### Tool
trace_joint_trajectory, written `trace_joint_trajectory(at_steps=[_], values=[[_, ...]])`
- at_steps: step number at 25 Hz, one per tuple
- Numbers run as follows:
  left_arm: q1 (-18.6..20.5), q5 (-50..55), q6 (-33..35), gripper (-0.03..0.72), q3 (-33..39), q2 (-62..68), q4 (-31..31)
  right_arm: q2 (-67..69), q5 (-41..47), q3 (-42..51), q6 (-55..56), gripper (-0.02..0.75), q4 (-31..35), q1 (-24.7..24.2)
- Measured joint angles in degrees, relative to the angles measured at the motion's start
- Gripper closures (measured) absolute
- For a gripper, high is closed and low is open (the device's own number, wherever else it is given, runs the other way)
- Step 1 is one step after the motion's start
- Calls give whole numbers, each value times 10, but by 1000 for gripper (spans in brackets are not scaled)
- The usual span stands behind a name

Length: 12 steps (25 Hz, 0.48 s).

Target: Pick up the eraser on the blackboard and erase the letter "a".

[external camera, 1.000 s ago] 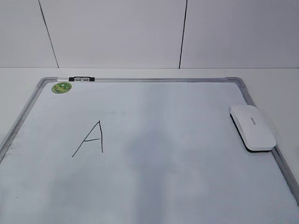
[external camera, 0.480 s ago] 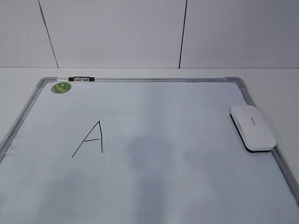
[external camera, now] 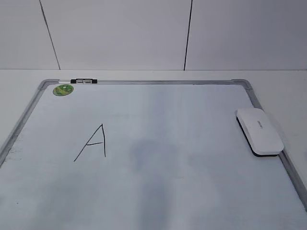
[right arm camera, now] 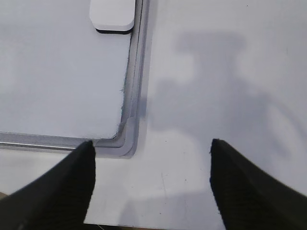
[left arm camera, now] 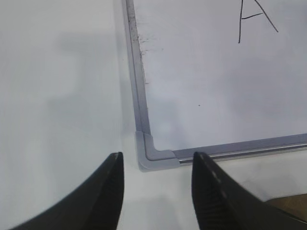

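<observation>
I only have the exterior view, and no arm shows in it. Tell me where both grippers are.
Observer: The left gripper hangs above the board's near left corner, jaws open and empty.
Operator: Now give me the right one.
Observer: The right gripper is above the bare table just outside the near right corner, jaws wide open.
Operator: Report what its camera shows of the eraser.
Observer: The eraser sits at the top edge of that view, lying against the right frame, well ahead of the fingertips and untouched.

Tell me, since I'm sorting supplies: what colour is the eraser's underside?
Dark, nearly black, under the white eraser; the exterior view shows it best.
</observation>
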Motion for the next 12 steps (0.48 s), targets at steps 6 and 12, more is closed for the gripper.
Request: trace_joint_trajectory(at_steps=[6,12], values=[[0,0,0,349,0,0,0,0,-1,1,0,146,0,0],[0,0,0,349,0,0,1,0,-1,1,0,146,0,0]])
